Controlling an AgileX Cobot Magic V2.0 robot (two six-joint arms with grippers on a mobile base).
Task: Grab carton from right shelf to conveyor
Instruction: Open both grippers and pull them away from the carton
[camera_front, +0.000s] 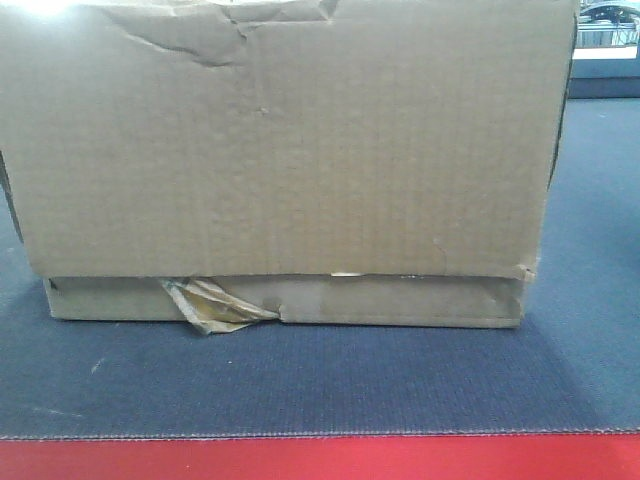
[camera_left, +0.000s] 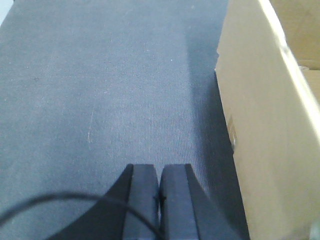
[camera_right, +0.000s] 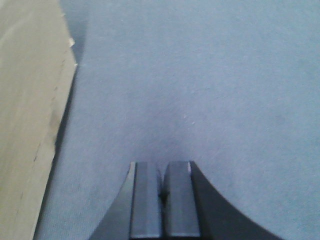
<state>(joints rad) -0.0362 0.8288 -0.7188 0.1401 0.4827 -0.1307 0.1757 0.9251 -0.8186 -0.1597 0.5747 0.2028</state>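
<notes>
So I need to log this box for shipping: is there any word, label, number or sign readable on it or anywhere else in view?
None: no readable text in any view.
The carton shows plain brown cardboard with a wad of tape, no print or label.
The conveyor belt and its red edge carry no markings.

A warehouse-like packing line: a carton (camera_front: 285, 150) on a red-edged conveyor (camera_front: 320, 390).

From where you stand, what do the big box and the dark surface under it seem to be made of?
The box looks like plain brown corrugated cardboard: matte, faintly ribbed, creased near the top, with a yellowish tape wad at its base. The belt under it seems to be dark blue woven fabric, judging by its fine weave; its red edge looks smoother.
</notes>
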